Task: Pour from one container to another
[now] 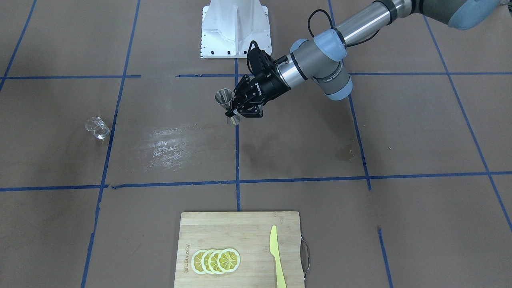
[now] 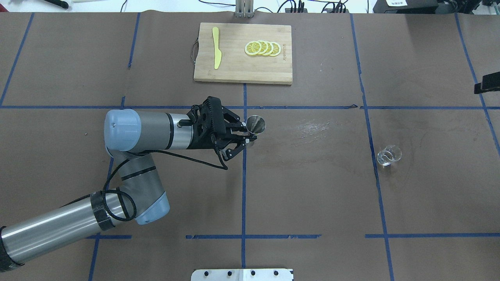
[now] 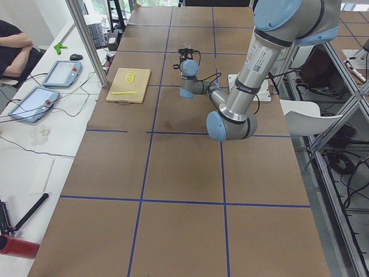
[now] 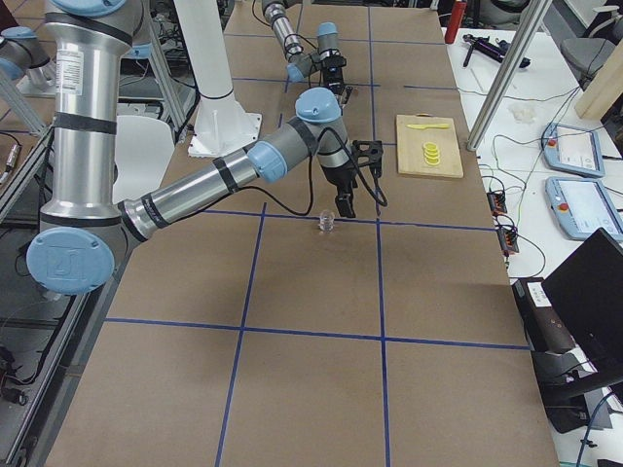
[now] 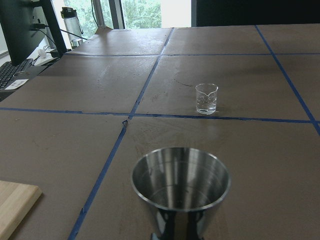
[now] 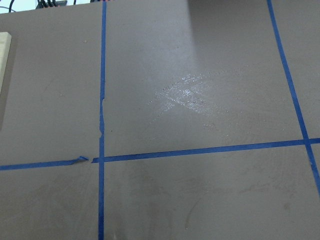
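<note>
The steel hourglass jigger (image 2: 256, 125) is held upright in the air near the table's middle, with my left gripper (image 2: 249, 137) shut on its narrow waist. Its open top cone fills the bottom of the left wrist view, jigger (image 5: 181, 185). Its base is clear of the table. The small clear glass cup (image 2: 388, 155) stands alone far to the right, cup (image 5: 206, 98), with no gripper at it. In the front view the jigger (image 1: 224, 97) is in the left gripper (image 1: 235, 113), and the cup (image 1: 97, 128) sits far left. My right gripper (image 4: 347, 202) hangs high over the table; its jaws are open.
A wooden cutting board (image 2: 234, 70) at the far edge carries lemon slices (image 2: 262, 48) and a yellow knife (image 2: 216, 52). A whitish smear (image 2: 312, 127) marks the table between jigger and cup. The white robot base (image 1: 236, 28) sits at the near edge.
</note>
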Controlling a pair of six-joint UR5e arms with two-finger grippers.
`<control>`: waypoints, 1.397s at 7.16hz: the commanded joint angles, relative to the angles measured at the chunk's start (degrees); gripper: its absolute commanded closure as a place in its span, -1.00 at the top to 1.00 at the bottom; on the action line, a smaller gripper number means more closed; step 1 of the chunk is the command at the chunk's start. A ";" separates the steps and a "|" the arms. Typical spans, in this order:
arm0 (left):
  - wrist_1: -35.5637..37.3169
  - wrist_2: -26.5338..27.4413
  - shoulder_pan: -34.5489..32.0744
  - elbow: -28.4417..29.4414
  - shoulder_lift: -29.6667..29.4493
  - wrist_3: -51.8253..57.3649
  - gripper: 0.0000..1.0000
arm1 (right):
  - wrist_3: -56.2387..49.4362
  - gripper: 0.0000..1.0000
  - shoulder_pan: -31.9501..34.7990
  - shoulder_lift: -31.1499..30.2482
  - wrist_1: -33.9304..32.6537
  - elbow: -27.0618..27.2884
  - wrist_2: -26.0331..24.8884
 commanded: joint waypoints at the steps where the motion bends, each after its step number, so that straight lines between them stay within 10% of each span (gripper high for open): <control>1: 0.01 0.57 -0.01 -0.07 0.03 -0.10 -1.00 | 18.01 1.00 -15.43 -0.34 6.24 1.99 -18.00; 7: 0.01 1.89 -0.01 -0.08 0.03 -0.10 -1.00 | 32.28 1.00 -38.04 -3.68 10.84 1.03 -49.84; 10: -0.07 1.98 -0.01 -0.16 0.12 -0.10 -1.00 | 40.21 1.00 -49.19 -3.42 10.93 -7.66 -72.05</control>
